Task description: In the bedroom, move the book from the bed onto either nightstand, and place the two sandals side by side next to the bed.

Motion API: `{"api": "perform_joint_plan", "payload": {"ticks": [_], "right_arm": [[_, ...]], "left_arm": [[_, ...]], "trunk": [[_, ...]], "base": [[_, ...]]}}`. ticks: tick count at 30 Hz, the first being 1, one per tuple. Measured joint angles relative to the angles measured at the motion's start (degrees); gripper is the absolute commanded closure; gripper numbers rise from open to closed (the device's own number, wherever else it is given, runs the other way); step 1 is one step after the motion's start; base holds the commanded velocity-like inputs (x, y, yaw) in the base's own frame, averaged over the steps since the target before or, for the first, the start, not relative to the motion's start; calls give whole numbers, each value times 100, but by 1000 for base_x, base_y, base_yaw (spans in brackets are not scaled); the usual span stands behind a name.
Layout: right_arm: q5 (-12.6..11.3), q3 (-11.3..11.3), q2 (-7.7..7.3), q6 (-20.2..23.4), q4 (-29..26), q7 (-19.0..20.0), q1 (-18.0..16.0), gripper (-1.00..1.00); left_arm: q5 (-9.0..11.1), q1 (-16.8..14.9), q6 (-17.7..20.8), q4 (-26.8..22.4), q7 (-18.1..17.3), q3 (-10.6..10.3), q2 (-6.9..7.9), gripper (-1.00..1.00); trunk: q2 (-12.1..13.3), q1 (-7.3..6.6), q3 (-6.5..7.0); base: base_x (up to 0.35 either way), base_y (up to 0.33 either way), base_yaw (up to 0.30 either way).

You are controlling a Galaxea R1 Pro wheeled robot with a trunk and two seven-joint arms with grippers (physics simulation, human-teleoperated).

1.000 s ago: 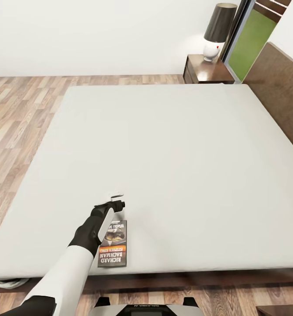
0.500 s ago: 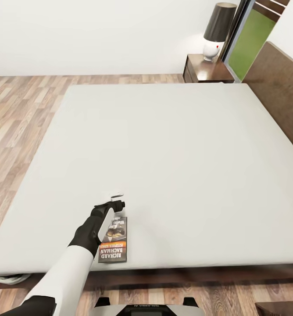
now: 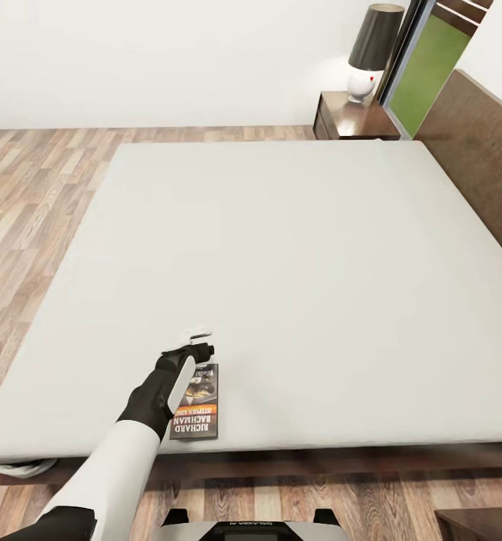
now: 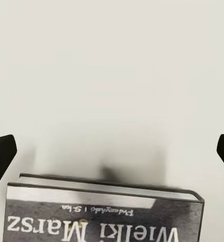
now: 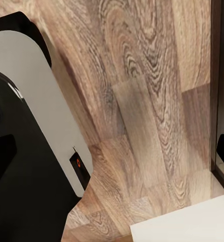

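Left end effector over the book near the foot of the bed

From the head camera I see my left end effector (image 3: 198,340) out over the mattress of the bed (image 3: 281,248), hanging just past the far end of the book (image 3: 195,402). The book lies flat on the mattress close to the near edge, its cover up, with the orange band and white lettering showing. My forearm covers the book's left edge.

In the left wrist camera the book (image 4: 104,214) sits low in the picture, its top edge and the title plain to read. The two dark fingertips (image 4: 1,156) stand far apart at either side, with bare mattress between them, so the left end effector is spread wide and grips nothing.

The nightstand (image 3: 354,119) stands at the far corner beside the headboard, well apart from the book, with a lamp (image 3: 373,52) on top.

The right wrist camera looks at the wood floor (image 5: 147,101) and part of my base (image 5: 26,141). Dark tips sit at both edges of that picture, but I cannot tell how the right end effector stands.
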Motion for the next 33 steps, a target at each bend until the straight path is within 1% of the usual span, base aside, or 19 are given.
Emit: {"api": "perform_joint_plan", "payload": {"ticks": [12, 22, 26, 33], "right_arm": [[0, 0, 0, 0, 0, -1, 0, -100], [0, 0, 0, 0, 0, 0, 0, -100], [0, 0, 0, 0, 0, 0, 0, -100], [0, 0, 0, 0, 0, 0, 0, -100]], "left_arm": [[0, 0, -6, 0, 0, -1, 0, -100], [0, 0, -6, 0, 0, -3, 0, -100], [0, 0, -6, 0, 0, -3, 0, -100], [0, 0, -6, 0, 0, -3, 0, -100]], "trunk": [[0, 0, 0], [-400, 219, -179], [-401, 220, -180], [-681, 373, -305]], "base": [[0, 0, 0], [0, 0, 0], [0, 0, 0], [0, 0, 0]]}}
